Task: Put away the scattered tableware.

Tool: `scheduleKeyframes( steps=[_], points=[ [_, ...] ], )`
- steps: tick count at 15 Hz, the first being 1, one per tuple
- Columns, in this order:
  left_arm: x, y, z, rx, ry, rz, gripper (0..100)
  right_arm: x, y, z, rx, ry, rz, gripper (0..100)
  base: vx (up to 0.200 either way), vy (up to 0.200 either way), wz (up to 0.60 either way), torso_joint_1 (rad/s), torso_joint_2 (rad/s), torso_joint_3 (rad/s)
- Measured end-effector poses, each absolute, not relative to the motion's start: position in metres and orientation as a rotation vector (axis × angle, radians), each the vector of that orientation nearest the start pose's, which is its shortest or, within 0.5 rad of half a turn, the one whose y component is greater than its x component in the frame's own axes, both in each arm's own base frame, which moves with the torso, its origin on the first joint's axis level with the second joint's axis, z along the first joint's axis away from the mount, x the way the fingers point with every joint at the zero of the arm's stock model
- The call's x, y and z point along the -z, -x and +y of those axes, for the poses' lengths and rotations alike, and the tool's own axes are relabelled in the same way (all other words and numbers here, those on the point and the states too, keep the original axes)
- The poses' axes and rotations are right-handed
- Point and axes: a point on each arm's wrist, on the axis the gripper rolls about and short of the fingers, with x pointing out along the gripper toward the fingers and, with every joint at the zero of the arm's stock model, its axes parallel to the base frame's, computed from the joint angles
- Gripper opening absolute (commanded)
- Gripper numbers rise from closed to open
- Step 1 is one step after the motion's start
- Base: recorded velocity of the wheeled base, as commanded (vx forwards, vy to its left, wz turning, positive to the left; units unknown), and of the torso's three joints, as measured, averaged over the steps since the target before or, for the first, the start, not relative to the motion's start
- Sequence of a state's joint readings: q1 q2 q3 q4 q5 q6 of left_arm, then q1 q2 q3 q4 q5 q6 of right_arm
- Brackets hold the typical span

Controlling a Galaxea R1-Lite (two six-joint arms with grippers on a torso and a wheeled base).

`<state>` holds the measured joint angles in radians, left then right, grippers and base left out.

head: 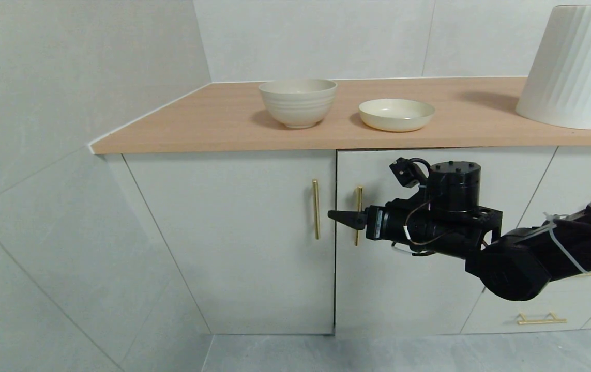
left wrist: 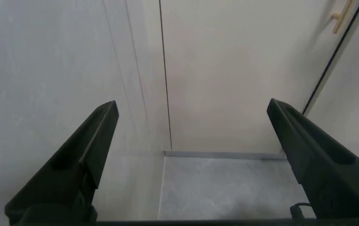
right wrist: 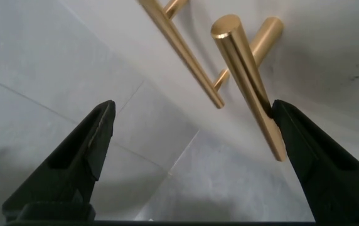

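Ribbed bowl (head: 298,102): deep, round, cream glazed ceramic with faint horizontal ridges on the outer wall; upright on the countertop, toward its left end.
Shallow dish (head: 396,114): low, wide, cream, smooth-rimmed; upright just to the right of the bowl, apart from it.
Countertop (head: 212,121): matt wood-tone slab, straight front edge, left end cut at an angle along the wall.
Fluted vessel (head: 574,67): tall, white, vertically grooved, tapering upward; at the counter's right end, well apart from the dish.
Cabinet doors (head: 233,243): flat, pale grey, matt; a pair meeting at a thin vertical seam below the counter.
Left door's handle (head: 316,208): slim vertical brass bar.
Right door's handle (head: 359,214): matching brass bar, round-ended.
Drawer pull (head: 541,319): short horizontal brass bar, low right.
Right gripper (head: 344,218): black, fingers spread wide, level with the right door's handle; bar close beside one finger, contact not clear.
Left gripper (left wrist: 192,107): black, fingers spread wide, nothing between them; facing a pale panel and the floor.
Wall (head: 67,129): large pale glossy tiles.
Floor (head: 378,354): grey, mottled.
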<state>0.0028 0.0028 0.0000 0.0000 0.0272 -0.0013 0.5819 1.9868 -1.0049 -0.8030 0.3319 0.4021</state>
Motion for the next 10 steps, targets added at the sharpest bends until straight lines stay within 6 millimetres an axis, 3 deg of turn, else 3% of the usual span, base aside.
scheduleKeyframes(
  steps=[10],
  points=[
    [-0.076, 0.023, 0.001, -0.030, 0.001, 0.003, 100, -0.152, -0.295, 0.225, -0.921, -0.333, 0.386, 100, 0.000, 0.000, 0.00, 0.000, 0.00, 0.000]
  ],
)
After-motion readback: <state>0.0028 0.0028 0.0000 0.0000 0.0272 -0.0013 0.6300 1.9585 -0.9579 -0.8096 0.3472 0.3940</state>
